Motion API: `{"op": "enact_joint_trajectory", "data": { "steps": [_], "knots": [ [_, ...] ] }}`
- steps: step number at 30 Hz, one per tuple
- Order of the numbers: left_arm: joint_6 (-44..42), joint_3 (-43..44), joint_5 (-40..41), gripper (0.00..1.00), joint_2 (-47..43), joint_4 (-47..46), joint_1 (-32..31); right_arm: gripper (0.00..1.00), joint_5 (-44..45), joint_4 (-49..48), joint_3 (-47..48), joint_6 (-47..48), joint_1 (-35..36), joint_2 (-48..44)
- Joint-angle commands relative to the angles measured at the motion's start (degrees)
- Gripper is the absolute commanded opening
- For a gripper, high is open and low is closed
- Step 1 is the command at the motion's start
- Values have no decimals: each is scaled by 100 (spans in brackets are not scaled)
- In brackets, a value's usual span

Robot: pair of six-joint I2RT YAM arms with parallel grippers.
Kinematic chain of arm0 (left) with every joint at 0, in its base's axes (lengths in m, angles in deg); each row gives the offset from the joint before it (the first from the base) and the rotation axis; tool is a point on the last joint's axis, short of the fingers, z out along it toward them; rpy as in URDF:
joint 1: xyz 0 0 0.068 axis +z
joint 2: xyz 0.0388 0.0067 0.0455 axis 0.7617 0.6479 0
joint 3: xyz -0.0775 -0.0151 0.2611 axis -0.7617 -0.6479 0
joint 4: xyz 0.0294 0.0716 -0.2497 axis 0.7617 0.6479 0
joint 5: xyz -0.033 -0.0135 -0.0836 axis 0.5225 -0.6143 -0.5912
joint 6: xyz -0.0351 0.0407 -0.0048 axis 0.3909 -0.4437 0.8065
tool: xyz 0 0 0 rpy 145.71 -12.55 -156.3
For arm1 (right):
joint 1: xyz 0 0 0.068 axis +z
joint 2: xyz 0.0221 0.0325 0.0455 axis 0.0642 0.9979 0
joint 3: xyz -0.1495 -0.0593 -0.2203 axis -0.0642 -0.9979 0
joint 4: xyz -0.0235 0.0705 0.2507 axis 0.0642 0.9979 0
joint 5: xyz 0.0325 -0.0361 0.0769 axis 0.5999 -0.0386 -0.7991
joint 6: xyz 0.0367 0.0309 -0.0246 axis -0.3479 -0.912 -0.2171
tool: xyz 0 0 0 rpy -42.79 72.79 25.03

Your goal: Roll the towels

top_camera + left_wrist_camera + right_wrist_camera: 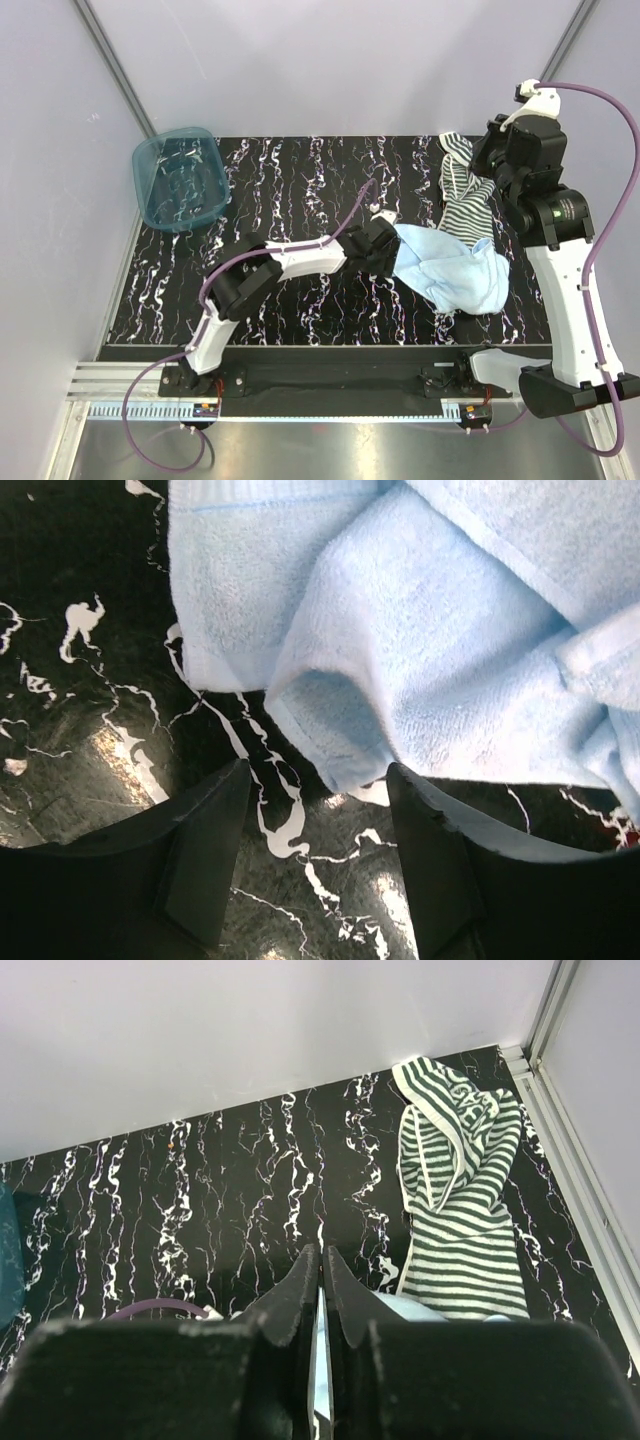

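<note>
I see the black marbled tabletop filling my overhead view. The pale blue towel lies crumpled near the right edge, about midway between the near and far edges, its folds bunched and unrolled. The green-and-white striped towel lies in a rumpled strip running from the far right corner toward the blue one, and its near end touches that towel. A teal plastic basket sits at the far left corner. My left tool is low over the tabletop with its jaws apart, and a folded edge of the blue towel lies just ahead of its tips. My right tool hangs above the tabletop beside the striped towel, its fingers pressed together on nothing.
</note>
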Motion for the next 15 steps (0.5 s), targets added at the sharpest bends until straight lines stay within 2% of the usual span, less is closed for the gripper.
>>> {"op": "enact_joint_trajectory", "data": {
  "steps": [1, 4, 10, 14, 15],
  "knots": [
    [-98, 186, 433, 61, 368, 550, -24, 9, -17, -189, -97, 23, 17, -136],
    [-194, 449, 802, 57, 561, 919, -68, 8, -43, -224, -194, 5, 17, -198],
    [-283, 916, 1418, 57, 983, 1648, -279, 8, -78, -181, -203, 14, 17, -233],
    [-221, 644, 1384, 56, 878, 1457, -297, 8, -122, -154, -220, -4, 17, -277],
    [-239, 609, 1367, 49, 878, 1439, -297, 8, -131, -145, -238, -4, 8, -285]
  ]
}}
